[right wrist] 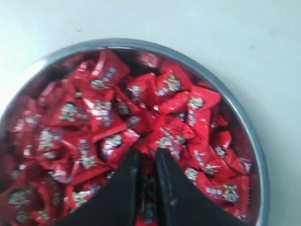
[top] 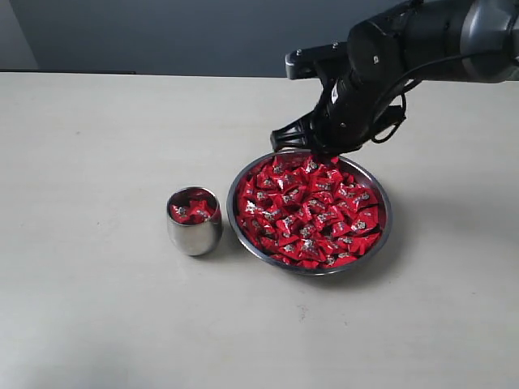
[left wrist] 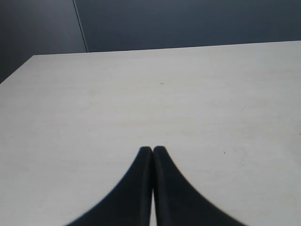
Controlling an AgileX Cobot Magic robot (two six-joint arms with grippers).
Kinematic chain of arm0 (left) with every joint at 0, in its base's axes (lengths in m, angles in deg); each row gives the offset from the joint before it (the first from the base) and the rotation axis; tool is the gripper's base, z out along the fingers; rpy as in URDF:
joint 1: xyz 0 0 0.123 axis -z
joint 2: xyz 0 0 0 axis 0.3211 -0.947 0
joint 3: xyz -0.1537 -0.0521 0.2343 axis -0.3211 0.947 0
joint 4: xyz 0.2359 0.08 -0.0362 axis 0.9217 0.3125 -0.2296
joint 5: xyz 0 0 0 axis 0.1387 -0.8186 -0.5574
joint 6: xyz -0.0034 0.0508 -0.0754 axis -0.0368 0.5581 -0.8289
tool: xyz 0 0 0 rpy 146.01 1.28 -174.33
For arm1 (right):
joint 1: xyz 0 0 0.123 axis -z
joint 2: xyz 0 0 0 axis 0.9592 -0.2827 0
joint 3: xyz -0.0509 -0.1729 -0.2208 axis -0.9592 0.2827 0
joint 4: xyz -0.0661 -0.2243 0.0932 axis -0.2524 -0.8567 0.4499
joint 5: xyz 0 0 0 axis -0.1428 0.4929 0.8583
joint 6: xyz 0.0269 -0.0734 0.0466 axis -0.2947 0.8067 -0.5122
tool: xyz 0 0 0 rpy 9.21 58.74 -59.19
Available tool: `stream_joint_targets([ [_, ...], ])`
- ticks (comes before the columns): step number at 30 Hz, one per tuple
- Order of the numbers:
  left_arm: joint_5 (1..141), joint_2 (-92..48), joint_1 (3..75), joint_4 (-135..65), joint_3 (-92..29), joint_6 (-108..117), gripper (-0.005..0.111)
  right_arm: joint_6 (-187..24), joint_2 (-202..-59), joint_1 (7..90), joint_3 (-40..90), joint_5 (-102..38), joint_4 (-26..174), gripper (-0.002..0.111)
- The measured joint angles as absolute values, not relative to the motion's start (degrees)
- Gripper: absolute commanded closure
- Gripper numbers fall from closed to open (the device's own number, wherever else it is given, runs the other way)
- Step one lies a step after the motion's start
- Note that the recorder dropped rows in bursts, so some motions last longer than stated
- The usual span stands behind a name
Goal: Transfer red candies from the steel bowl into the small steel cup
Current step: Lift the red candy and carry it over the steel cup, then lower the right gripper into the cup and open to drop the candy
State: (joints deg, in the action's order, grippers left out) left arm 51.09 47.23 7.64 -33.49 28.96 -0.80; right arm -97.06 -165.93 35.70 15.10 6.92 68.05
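Note:
The steel bowl (top: pixel 388 212) sits right of centre, heaped with red candies (top: pixel 308 215). Just left of it stands the small steel cup (top: pixel 195 233), with a few red candies (top: pixel 193 209) inside. My right gripper (top: pixel 323 151) is raised above the far side of the bowl. In the right wrist view the bowl's rim (right wrist: pixel 141 43) rings the candy pile (right wrist: pixel 94 113), and the right gripper (right wrist: pixel 148 157) has its jaws closed on one red candy (right wrist: pixel 149 188) above the heap. My left gripper (left wrist: pixel 153 149) is shut and empty over bare table, outside the exterior view.
A pale tabletop (top: pixel 97 308) stretches all around the cup and bowl, with a dark wall (top: pixel 162 32) behind its far edge. The right arm (top: pixel 438 40) comes in from the upper right above the bowl.

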Motion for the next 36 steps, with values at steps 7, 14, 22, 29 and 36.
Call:
stream_joint_targets([
  [7,51.1,47.2,7.6,-33.5,29.0,-0.8,0.106,-71.6,-165.4,33.7,7.4,5.2,97.5,0.109],
  [14,51.1,47.2,7.6,-33.5,29.0,-0.8,0.106,-67.2,-172.4,27.9,-3.4,12.4,99.3,0.109],
  [22,51.1,47.2,7.6,-33.5,29.0,-0.8,0.106,-66.8,-177.6,23.4,-6.3,16.3,96.6,0.109],
  [29,51.1,47.2,7.6,-33.5,29.0,-0.8,0.106,-66.8,-178.4,22.8,-6.3,15.1,93.6,0.109],
  [36,51.1,47.2,7.6,-33.5,29.0,-0.8,0.106,-66.8,-179.1,22.7,-6.3,15.4,92.6,0.109],
])
